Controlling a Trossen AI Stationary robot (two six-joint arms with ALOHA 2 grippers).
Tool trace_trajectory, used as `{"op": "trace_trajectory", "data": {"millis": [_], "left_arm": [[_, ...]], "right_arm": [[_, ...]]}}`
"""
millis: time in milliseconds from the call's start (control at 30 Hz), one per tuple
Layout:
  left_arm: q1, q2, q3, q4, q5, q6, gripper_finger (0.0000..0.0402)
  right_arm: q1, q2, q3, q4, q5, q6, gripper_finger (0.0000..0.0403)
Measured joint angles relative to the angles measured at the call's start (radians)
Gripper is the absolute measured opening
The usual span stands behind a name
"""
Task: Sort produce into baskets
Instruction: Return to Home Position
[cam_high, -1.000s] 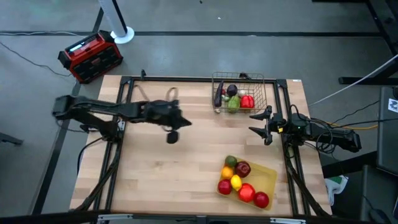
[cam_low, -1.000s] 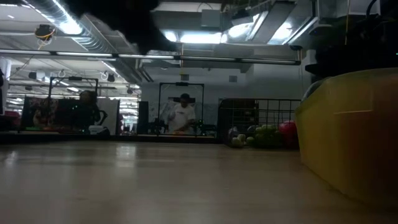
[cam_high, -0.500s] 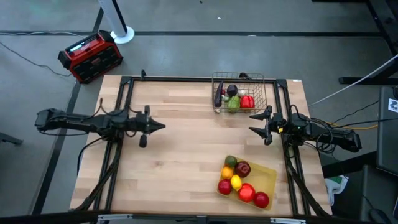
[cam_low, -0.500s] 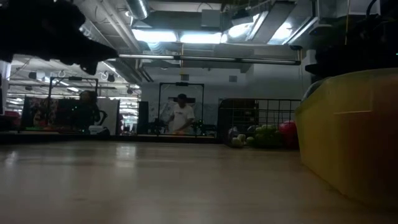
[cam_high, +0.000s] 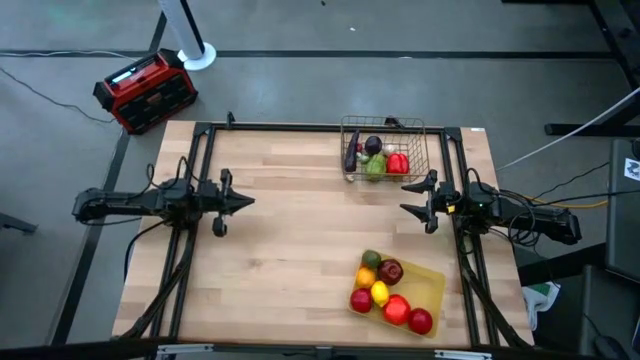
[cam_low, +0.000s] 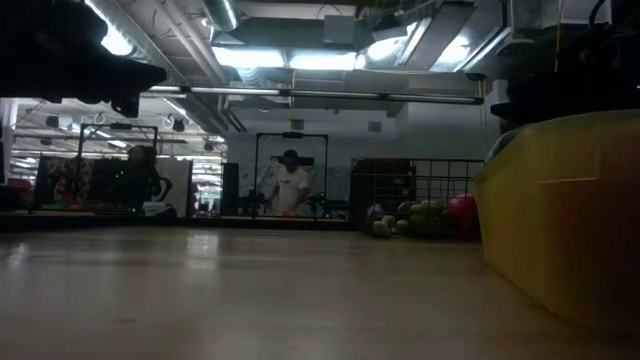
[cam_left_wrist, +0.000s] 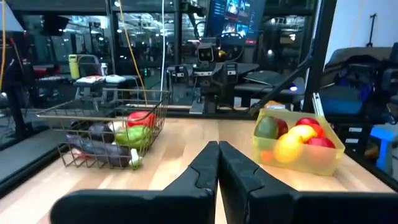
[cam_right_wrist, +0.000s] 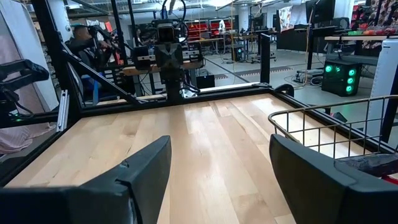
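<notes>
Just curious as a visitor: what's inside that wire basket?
In the wire basket: a purple eggplant, a green vegetable and a red pepper. Anything underneath them is hidden.

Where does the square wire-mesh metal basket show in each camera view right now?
High view: the square wire-mesh metal basket is at the table's far edge, right of centre.
Low view: far back, right of centre.
Left wrist view: on the wood, opposite the tray.
Right wrist view: only part of its rim and wires.
Shared landmark: the translucent yellow plastic tray, absent only from the right wrist view.
</notes>
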Motion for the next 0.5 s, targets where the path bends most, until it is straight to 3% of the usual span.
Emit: {"op": "trace_trajectory", "data": {"millis": [133,500], "left_arm": [[0.001,-0.057,0.0,-0.111,-0.032,-0.031,0.0003],[0.002,-0.06,0.002,-0.116,-0.037,-0.147,0.0008]], "right_arm": [[0.0,0.0,0.0,0.0,0.0,0.0,0.0269],[0.0,0.0,0.0,0.0,0.0,0.0,0.0269]]}}
